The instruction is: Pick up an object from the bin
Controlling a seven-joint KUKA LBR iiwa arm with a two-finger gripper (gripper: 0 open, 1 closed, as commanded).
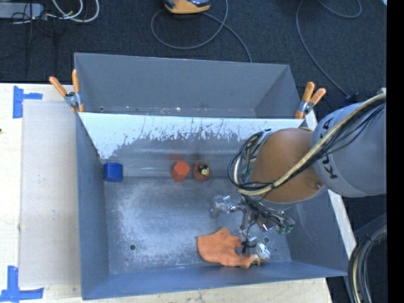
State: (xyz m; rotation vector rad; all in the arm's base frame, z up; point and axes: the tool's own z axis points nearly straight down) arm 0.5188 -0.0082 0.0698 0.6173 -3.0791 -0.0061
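Closest to the camera, in the lower right of the frame, an orange rag lies crumpled and flat on the floor of the bin, just short of the near wall. The gripper comes down on the rag's right edge and touches or overlaps it there. Its tip is dark and tangled against the cloth, so I cannot tell how far open it is, or whether it has hold of the rag. A small orange tail of the rag sticks out to the right, beneath the tip.

Above the gripper sit metal wrist parts, then a round orange cover with looped cables at its left side. The grey arm leaves the frame at the right.

The floor to the left of the rag is bare and speckled white. Farther back, along the foot of the far wall, three small things lie in a row, well apart from the gripper: a blue cube at left, an orange ball near the centre, and a dark red lump just beside it.
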